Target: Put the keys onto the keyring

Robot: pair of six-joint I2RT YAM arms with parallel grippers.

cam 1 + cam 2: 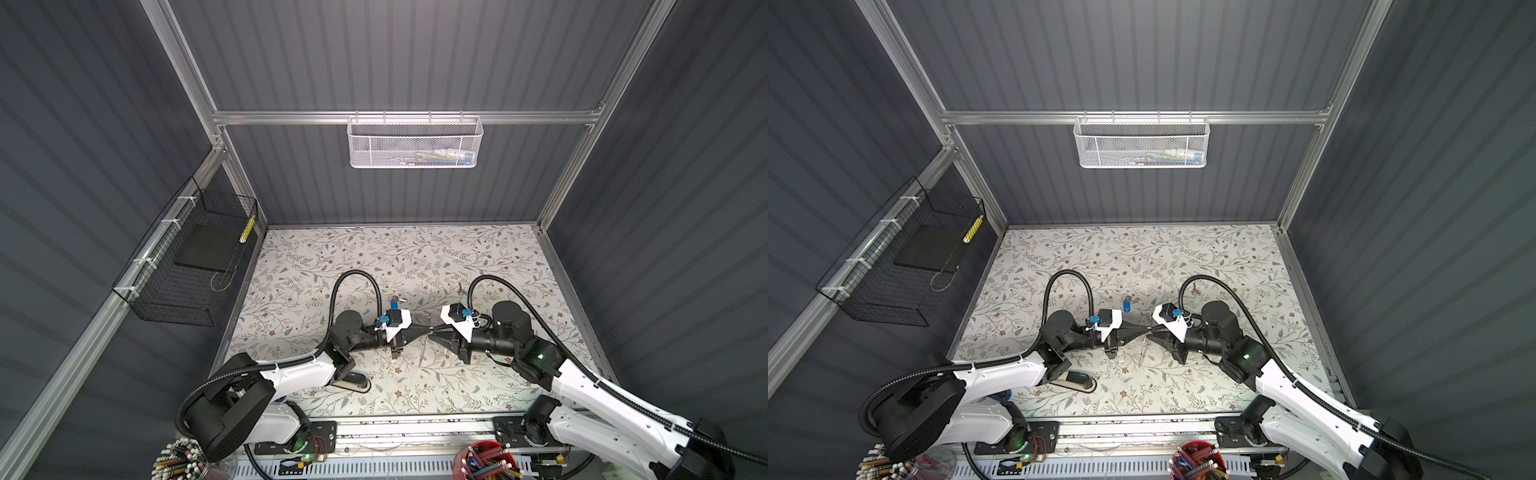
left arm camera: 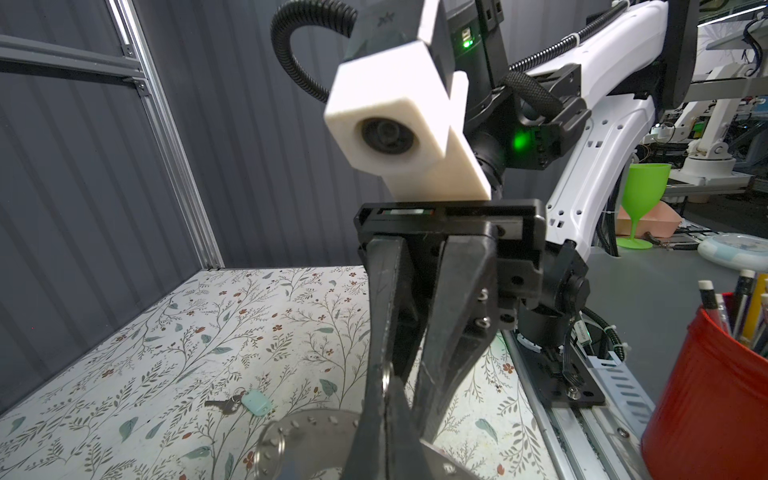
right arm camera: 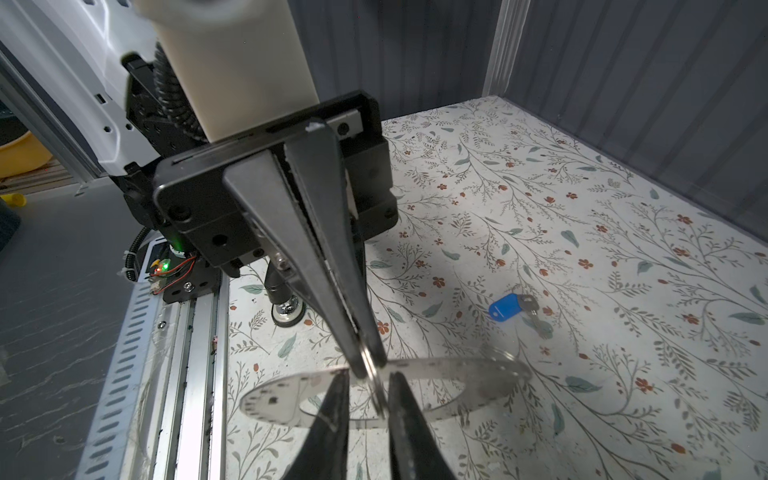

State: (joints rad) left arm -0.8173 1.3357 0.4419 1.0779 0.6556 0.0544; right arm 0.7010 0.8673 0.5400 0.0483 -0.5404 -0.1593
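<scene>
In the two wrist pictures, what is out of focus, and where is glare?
Left wrist view: the keyring and the white camera housing are blurred, the mint-tagged key sharp. Right wrist view: the keyring's band glares, the blue-tagged key is sharp.

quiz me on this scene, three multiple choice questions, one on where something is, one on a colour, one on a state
1. Where is the blue-tagged key?
A in a drawer
B flat on the table, apart from the keyring
C hung on the keyring

2. What colour is the other key's tag?
A red
B yellow
C mint-green

3. What is the left gripper doing?
A shut on the keyring's edge
B open over the table
C holding the blue-tagged key

Answers:
1 B: the right wrist view shows it lying on the floral surface, clear of the ring.
2 C: the left wrist view shows a pale mint tag beside that key.
3 A: its fingers meet on the ring's band and hold it off the table.
</scene>
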